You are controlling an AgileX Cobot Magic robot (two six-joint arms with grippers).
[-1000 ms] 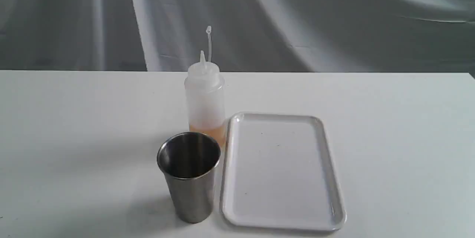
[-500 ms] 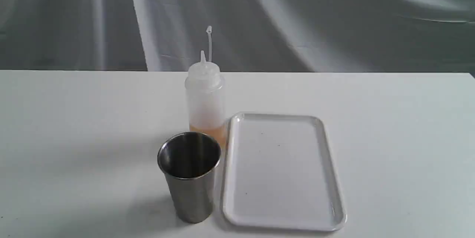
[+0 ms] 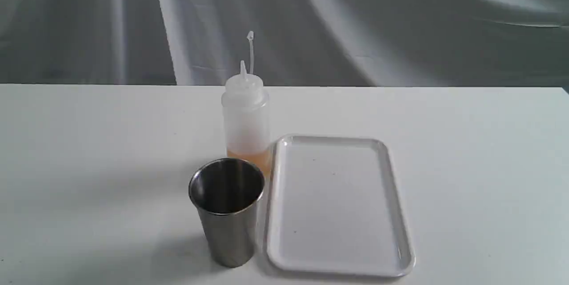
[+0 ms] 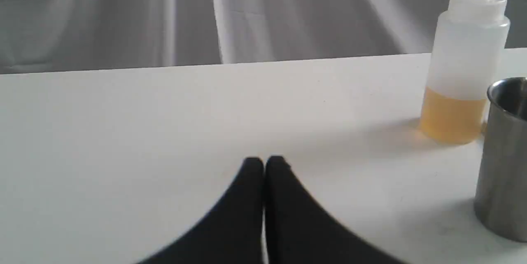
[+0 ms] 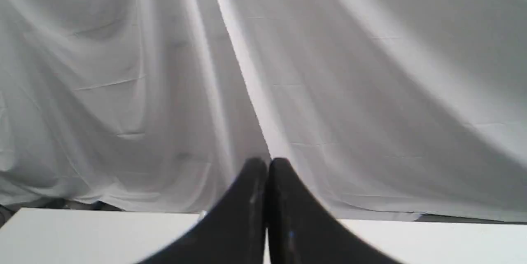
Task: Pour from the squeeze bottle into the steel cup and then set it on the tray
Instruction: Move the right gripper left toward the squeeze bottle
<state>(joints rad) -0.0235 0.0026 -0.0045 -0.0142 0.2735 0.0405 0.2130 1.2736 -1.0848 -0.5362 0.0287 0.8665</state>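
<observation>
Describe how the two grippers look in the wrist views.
The left gripper and right gripper look alike: two matte black fingers each, broad at the base, curving in to narrow rounded tips. No cables or clear markings show.

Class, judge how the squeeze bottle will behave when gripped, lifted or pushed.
The squeeze bottle is probably light: only a shallow amber liquid layer sits at its base. Its translucent plastic wall likely gives under a grip. Tall and narrow, it may tip if pushed near the top.
</observation>
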